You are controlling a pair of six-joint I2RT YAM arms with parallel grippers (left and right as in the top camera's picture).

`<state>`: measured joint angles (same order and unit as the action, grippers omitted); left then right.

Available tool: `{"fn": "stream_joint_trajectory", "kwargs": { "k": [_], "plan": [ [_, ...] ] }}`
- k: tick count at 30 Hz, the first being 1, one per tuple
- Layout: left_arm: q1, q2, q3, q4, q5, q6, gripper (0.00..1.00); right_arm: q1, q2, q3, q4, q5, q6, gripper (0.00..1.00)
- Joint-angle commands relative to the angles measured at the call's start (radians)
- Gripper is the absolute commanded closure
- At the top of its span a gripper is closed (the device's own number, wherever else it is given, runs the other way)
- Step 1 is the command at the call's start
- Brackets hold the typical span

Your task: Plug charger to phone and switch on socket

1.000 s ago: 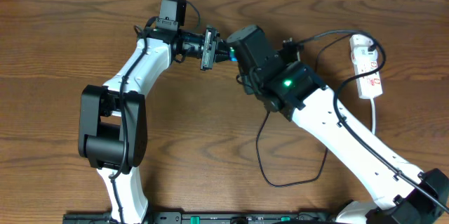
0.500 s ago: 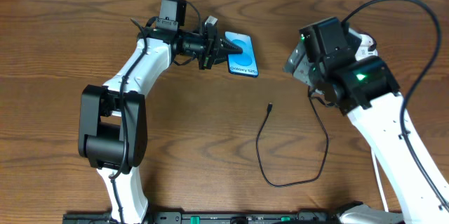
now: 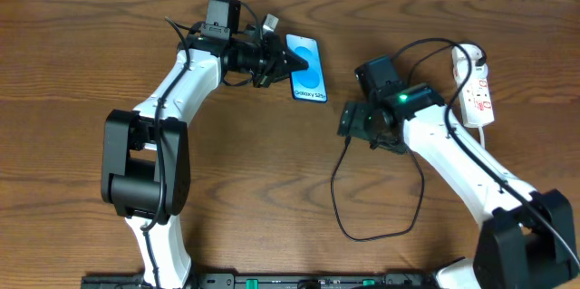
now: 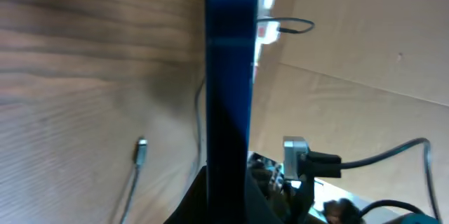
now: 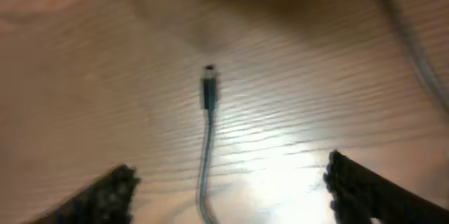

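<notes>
The phone (image 3: 309, 70), blue screen up, is held above the back of the table. My left gripper (image 3: 279, 61) is shut on its left end. In the left wrist view the phone (image 4: 228, 76) shows edge-on between the jaws. The charger, a thin black cable (image 3: 333, 189), loops across the table. Its connector tip (image 5: 209, 94) lies flat on the wood. My right gripper (image 5: 231, 189) hangs open just above the cable behind the tip, one finger on each side (image 5: 116, 189), empty. It also shows in the overhead view (image 3: 350, 126). The socket (image 3: 478, 90) lies at the far right.
The socket's thick white cord (image 3: 485, 158) runs toward the front beside my right arm. The cable tip (image 4: 140, 150) and the distant socket (image 4: 265, 13) show in the left wrist view. Bare wood lies left of the cable loop.
My right arm swung from the phone out to the socket, then back left and down over the cable tip. The left gripper kept hold of the phone, which turned screen up.
</notes>
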<state>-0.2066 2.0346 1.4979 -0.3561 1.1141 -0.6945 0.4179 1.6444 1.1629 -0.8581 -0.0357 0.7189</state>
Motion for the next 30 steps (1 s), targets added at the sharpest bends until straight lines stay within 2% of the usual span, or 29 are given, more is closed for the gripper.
{"fn": "stream_joint_trajectory", "kwargs": {
  "k": [1, 4, 6, 9, 15, 20, 25, 27, 30],
  "plan": [
    [0.000, -0.023, 0.000, -0.084, -0.135, 0.074, 0.93, 0.003, 0.046, -0.008, 0.013, -0.071, -0.048, 0.29],
    [0.001, -0.023, 0.000, -0.162, -0.245, 0.074, 0.93, 0.002, 0.094, -0.009, 0.025, -0.072, -0.048, 0.39],
    [0.001, -0.023, 0.000, -0.190, -0.297, 0.083, 0.93, 0.002, 0.134, -0.009, 0.040, -0.075, -0.047, 0.42],
    [0.001, -0.023, 0.000, -0.194, -0.300, 0.116, 0.93, 0.002, 0.195, -0.009, 0.047, -0.080, -0.047, 0.48],
    [0.000, -0.023, 0.000, -0.193, -0.300, 0.116, 0.93, 0.001, 0.230, -0.009, 0.103, -0.099, -0.047, 0.51],
    [0.000, -0.023, 0.000, -0.200, -0.300, 0.115, 0.93, 0.003, 0.243, -0.010, 0.147, -0.095, -0.016, 0.62],
    [0.001, -0.023, 0.000, -0.212, -0.300, 0.115, 0.93, 0.003, 0.267, -0.014, 0.149, -0.095, -0.009, 0.64],
    [0.000, -0.022, 0.000, -0.212, -0.300, 0.115, 0.93, 0.003, 0.269, -0.014, 0.148, -0.095, -0.009, 0.70],
    [0.001, -0.023, 0.000, -0.212, -0.300, 0.115, 0.93, 0.002, 0.269, -0.014, 0.147, -0.095, -0.009, 0.74]
  ]
}}
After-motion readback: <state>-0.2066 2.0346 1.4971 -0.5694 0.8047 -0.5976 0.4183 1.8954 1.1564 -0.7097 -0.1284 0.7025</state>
